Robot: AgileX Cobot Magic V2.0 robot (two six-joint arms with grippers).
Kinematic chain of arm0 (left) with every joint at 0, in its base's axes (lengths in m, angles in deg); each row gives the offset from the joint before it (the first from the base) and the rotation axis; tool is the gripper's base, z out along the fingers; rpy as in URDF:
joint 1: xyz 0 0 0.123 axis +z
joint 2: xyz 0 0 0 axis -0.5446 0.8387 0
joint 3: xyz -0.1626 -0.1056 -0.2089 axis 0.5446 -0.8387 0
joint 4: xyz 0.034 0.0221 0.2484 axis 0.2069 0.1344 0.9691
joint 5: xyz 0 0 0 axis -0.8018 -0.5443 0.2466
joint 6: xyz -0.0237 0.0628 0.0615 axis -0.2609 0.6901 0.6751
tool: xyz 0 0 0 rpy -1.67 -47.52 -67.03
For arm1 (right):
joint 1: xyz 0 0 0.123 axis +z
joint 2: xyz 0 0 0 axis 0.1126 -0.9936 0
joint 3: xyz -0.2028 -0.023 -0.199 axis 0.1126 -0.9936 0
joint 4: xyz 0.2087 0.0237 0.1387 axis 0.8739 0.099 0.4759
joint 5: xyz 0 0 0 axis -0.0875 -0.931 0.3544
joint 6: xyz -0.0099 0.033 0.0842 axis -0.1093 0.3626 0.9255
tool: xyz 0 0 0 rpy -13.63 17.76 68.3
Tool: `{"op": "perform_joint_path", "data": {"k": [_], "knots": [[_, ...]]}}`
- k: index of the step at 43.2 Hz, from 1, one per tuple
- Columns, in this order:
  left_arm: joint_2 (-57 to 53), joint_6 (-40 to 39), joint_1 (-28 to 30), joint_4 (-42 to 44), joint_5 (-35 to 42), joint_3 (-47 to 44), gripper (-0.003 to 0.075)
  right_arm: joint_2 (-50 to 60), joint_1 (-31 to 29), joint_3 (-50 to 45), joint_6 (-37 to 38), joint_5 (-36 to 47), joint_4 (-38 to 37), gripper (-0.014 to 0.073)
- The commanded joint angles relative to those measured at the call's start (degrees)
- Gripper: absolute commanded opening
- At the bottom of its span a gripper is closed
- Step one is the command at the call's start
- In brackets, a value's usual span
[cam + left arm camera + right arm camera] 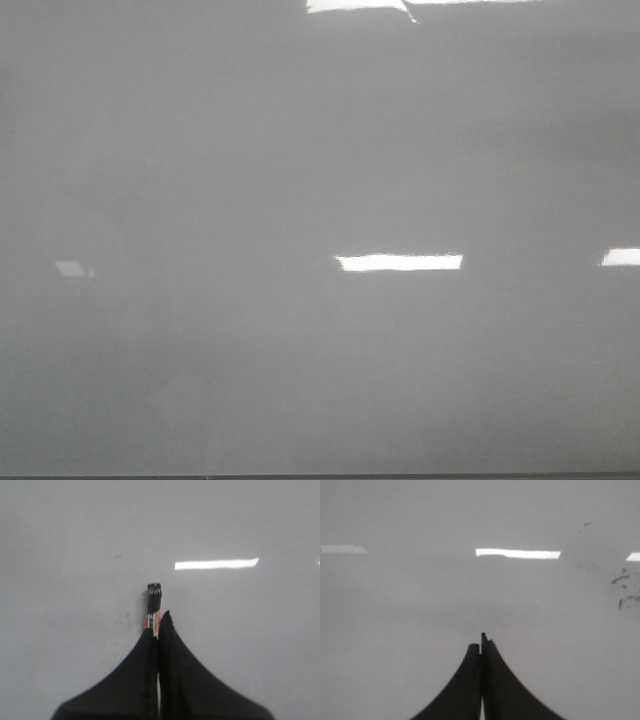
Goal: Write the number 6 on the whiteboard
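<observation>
Left gripper was clamped on a marker, black cap end pointing at the whiteboard. Right gripper was closed, holding nothing. No 6 visible anywhere; board filled every view. Writing not started: probably uncap, then touch tip down.

Front view square onto the whiteboard, both wrist views close above that shared board.

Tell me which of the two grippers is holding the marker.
The left gripper: a black-capped marker sticks out from between its shut fingers over the whiteboard. The right gripper is shut too, with nothing showing between its fingers.
</observation>
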Motion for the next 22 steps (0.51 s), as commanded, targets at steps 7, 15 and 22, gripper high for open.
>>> {"op": "perform_joint_path", "data": {"k": [7,15,22], "knots": [[4.76,-0.45,0.1,-1.15,0.86,1.75,-0.002,-6.19,-0.16,1.15,0.2,1.27,0.06,-0.0066],[7.41,-0.45,0.1,-1.15,1.8,1.54,-0.002,-7.34,3.09,1.33,-0.63,-2.82,0.42,-0.0064],[8.88,-0.45,0.1,-1.15,1.54,1.54,-0.002,-7.34,5.11,1.33,-2.12,-4.96,0.37,-0.0027]]}}
